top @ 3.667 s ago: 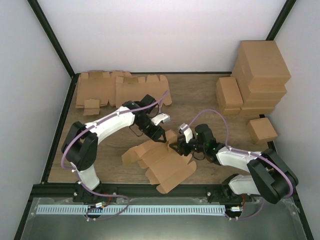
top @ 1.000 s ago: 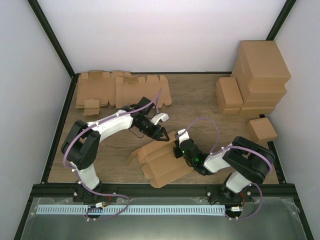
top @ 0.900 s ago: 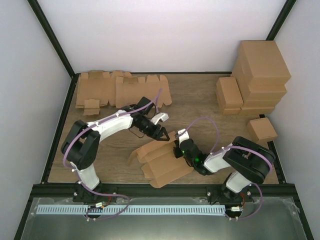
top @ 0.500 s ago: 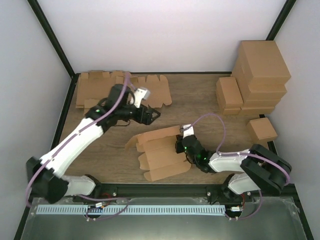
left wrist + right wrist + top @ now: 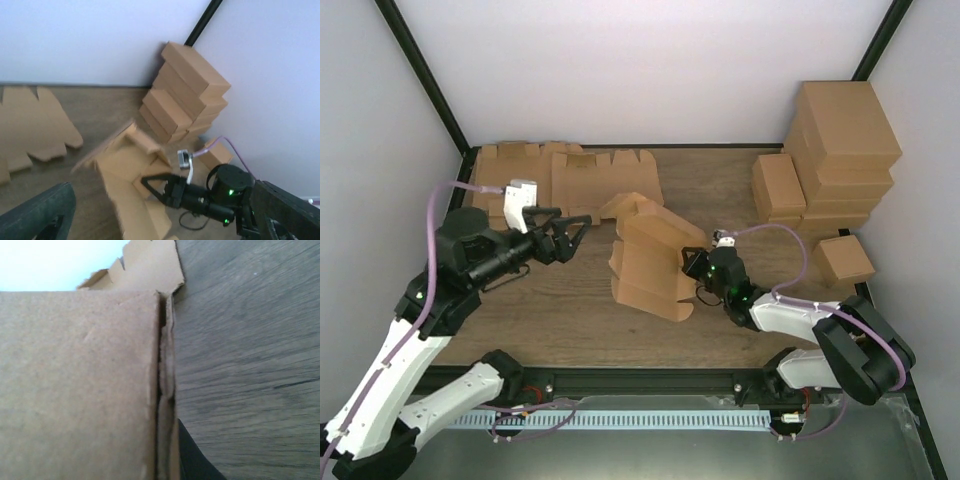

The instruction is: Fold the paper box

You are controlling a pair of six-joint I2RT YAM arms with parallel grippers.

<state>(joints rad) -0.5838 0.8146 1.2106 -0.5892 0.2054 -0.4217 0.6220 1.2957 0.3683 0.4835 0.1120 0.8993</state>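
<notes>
The paper box (image 5: 650,258), brown cardboard and partly folded, stands tilted on its side near the middle of the table, with flaps sticking up at its far end. My right gripper (image 5: 697,270) is shut on its right edge. In the right wrist view the cardboard (image 5: 80,385) fills the left half, with a doubled edge next to one dark finger (image 5: 192,460). My left gripper (image 5: 570,232) is open and empty, raised to the left of the box and apart from it. Its fingers (image 5: 42,212) frame the box (image 5: 125,170) in the left wrist view.
Flat cardboard blanks (image 5: 560,180) lie at the back left. Finished brown boxes (image 5: 840,150) are stacked in the back right corner, with one small box (image 5: 843,260) in front of them. White walls close in the table.
My left gripper has let go of the box and swung up and away to the left. My right gripper has tipped the box upright and shifted it back and to the right.
</notes>
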